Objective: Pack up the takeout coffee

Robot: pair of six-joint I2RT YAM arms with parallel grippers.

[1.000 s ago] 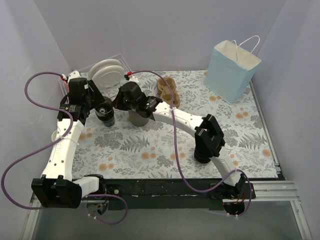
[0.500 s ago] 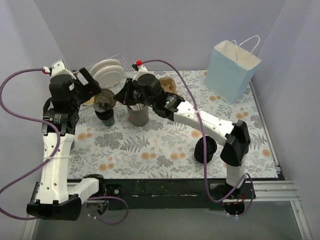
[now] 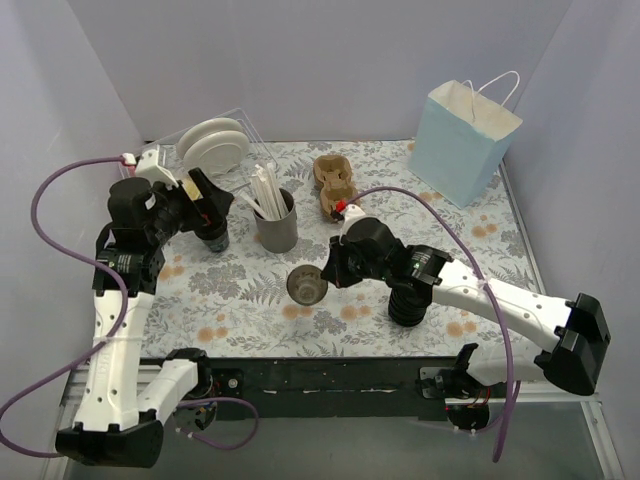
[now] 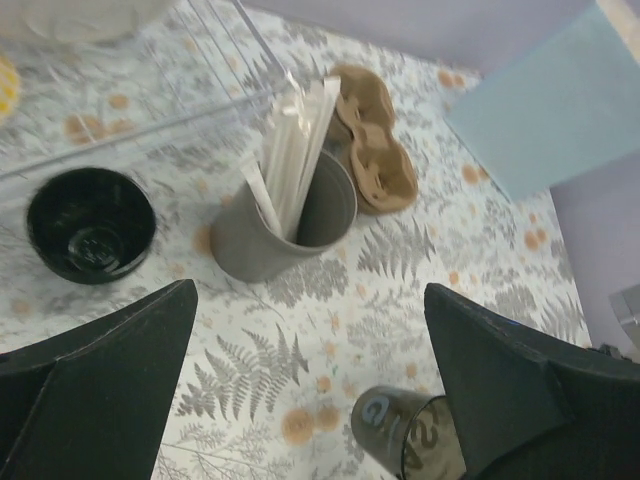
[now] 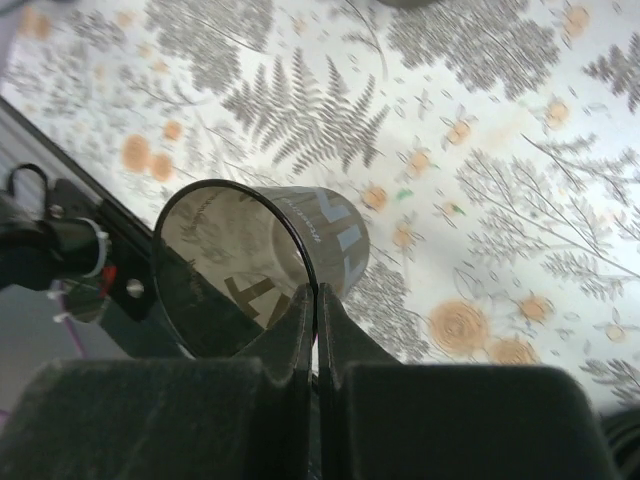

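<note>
Lettering on the cup (image 5: 300,240) just ahead of my right fingers (image 5: 290,335) is blurred; those fingers hide its near rim.

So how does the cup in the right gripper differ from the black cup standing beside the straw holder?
The held cup is tipped on its side, lifted off the table; the standing cup sits upright on it. The right gripper pinches the held cup's rim; nothing touches the standing cup. Both are dark, lidless and look empty.
</note>
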